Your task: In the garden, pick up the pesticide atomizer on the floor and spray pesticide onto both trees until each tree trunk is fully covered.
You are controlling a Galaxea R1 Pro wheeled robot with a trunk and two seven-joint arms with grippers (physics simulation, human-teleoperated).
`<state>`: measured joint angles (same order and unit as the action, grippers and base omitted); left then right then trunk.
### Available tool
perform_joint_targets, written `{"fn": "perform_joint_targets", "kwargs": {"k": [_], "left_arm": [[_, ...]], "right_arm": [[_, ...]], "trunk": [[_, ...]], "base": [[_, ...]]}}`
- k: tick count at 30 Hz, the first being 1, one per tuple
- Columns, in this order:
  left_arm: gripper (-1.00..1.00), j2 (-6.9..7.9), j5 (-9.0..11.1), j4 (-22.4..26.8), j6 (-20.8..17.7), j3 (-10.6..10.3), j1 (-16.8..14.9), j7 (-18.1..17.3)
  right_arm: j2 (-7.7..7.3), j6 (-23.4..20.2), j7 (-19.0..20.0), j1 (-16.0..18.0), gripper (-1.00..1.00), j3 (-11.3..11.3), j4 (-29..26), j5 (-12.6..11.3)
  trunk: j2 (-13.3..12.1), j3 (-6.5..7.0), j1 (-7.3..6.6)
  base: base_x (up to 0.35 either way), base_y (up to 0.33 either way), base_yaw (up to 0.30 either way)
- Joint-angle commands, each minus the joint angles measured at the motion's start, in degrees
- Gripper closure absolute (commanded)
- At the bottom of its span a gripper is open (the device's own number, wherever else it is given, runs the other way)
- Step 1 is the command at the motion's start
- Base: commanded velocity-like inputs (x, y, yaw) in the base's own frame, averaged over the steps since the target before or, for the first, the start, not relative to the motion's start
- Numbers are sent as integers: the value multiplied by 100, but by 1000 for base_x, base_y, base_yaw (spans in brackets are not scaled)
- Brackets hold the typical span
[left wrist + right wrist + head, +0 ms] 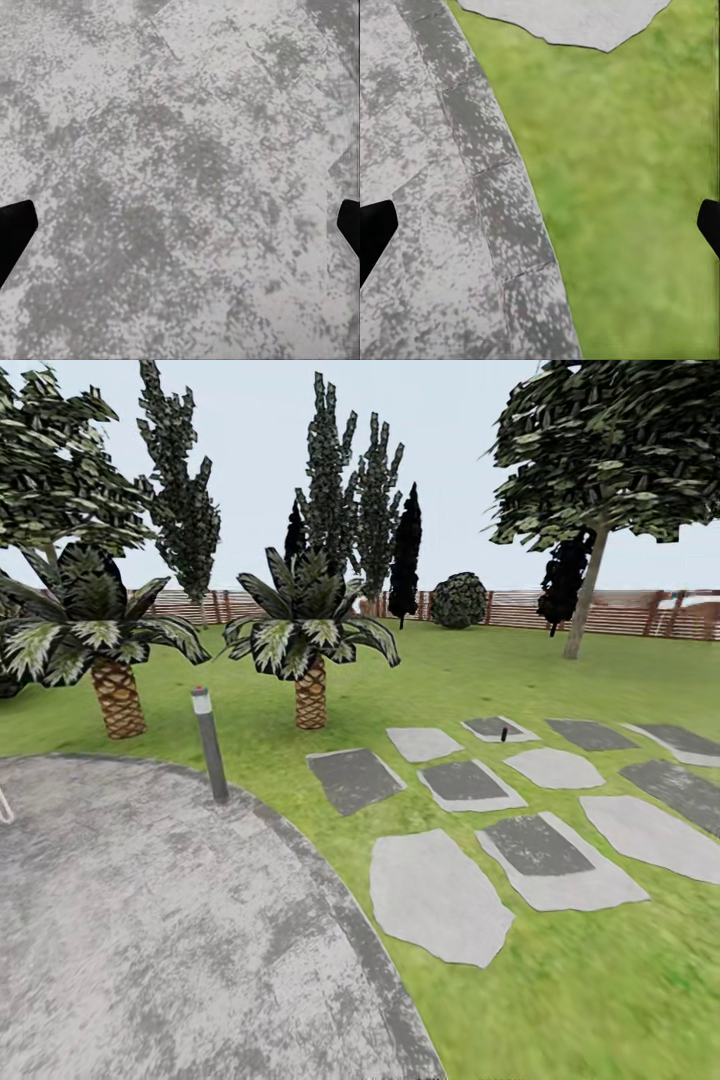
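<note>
Grey mottled paving (150, 940) lies closest beneath me, its curved edge meeting the lawn (600, 1000). Both wrist views show my left gripper (180, 232) and right gripper (540, 232) spread wide, holding nothing. Flat stepping stones (435, 895) cross the grass ahead. One small dark object (504, 734), too small to identify, stands on a far stone. Beyond it, a leaning tree trunk (585, 595) rises by the wooden fence (620, 612).

Location type: outdoor garden. Indicators: green lawn (480, 670); reddish-brown horizontal-slat fence (620, 612) along the far boundary; two short palms (310, 635) at left; grey stepping stones (435, 895) set in the grass at right; rounded grey paved area (150, 940) near left, with a bollard light (210, 745) at its edge.
</note>
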<state>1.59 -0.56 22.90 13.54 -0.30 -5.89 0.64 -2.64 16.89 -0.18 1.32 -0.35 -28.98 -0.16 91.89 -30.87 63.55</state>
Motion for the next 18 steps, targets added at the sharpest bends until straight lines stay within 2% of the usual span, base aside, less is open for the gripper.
{"fn": "perform_joint_targets", "kwargs": {"k": [1, 8, 12, 18], "left_arm": [[-100, -4, -5, 3, 0, -5, -12, -1], [-100, -17, -35, 86, -7, -23, -157, -7], [-100, -25, -5, 37, -9, 0, -304, 1], [-100, -68, 31, -19, -5, 41, -353, 23]], "right_arm": [[0, 53, 0, 0, -100, 0, -11, -1], [-4, 491, 0, 0, -100, 0, -96, 4], [-8, 561, 8, 0, -100, 2, -86, 12], [-9, 578, 19, 0, -100, 4, -4, 21]], "trunk": [[42, -19, 23], [322, -144, 177], [483, -216, 264], [724, -324, 396]], "base": [[0, 0, -300], [0, 0, -300], [0, 0, -300], [0, 0, -300]]}}
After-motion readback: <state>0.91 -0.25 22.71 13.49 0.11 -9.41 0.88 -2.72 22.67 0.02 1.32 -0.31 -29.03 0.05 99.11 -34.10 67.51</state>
